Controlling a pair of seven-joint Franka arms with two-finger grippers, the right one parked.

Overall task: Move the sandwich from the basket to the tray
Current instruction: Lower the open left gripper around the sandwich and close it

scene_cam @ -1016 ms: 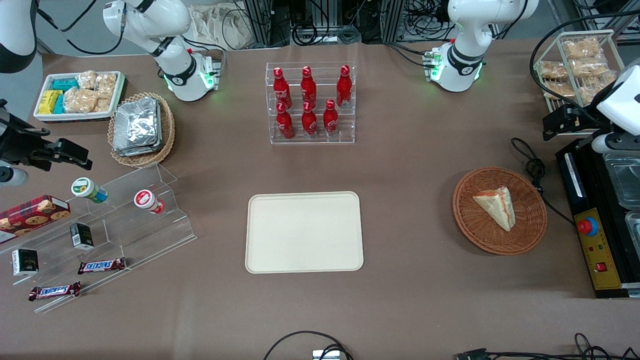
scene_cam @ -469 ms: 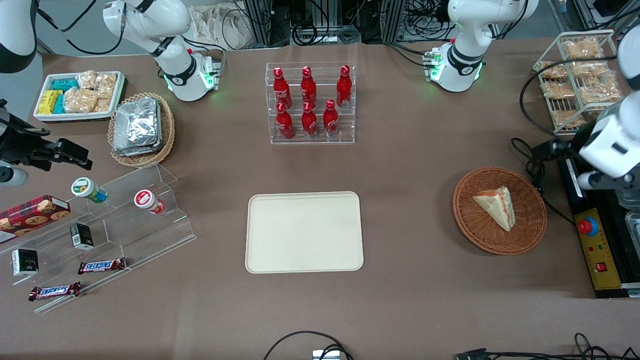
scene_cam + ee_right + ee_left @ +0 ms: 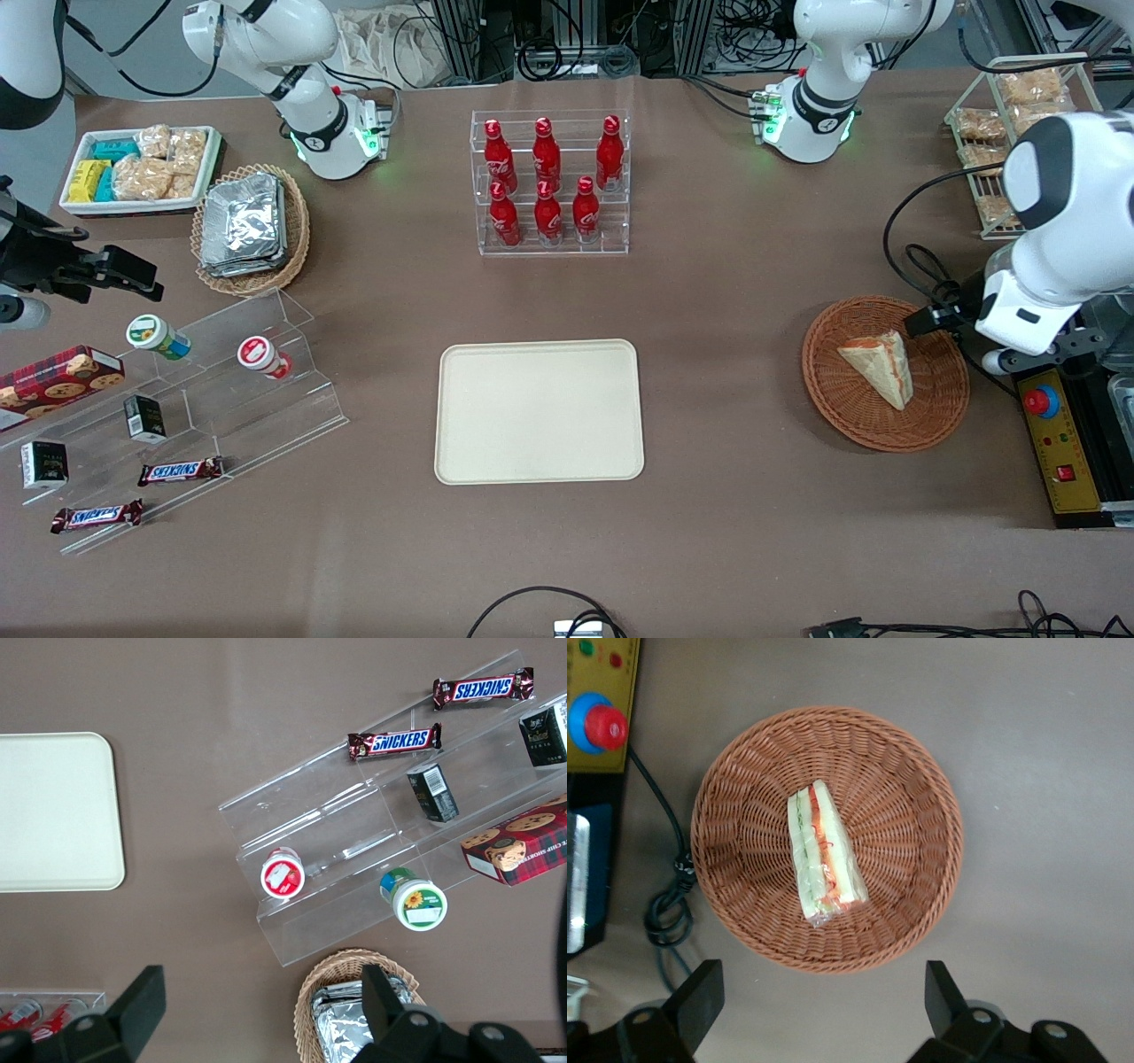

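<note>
While the clear stepped stand (image 3: 221,390) with its candy bars (image 3: 181,470) and small jars sits toward the parked arm's end of the table (image 3: 735,266), the tan wicker basket of foil packets (image 3: 251,229) lies farther from the front camera than that stand, beside a white bin of snacks (image 3: 140,168). Near the table's middle a clear rack holds red bottles (image 3: 547,182), and nearer the camera than the rack lies the tray (image 3: 539,411), flat and bare. Toward the working arm's end rests the basket (image 3: 886,373), well apart from the tray, with the sandwich (image 3: 879,365) lying in its middle, its red-orange filling stripe visible along one edge. The gripper (image 3: 824,1005) hangs above the basket's rim at the side toward a black control box (image 3: 1059,416), apart from the sandwich; its two dark fingers (image 3: 700,997) are spread wide, wider than the sandwich, and hold nothing. A wire shelf of bagged snacks (image 3: 1019,115) stands farther from the camera than the box.
</note>
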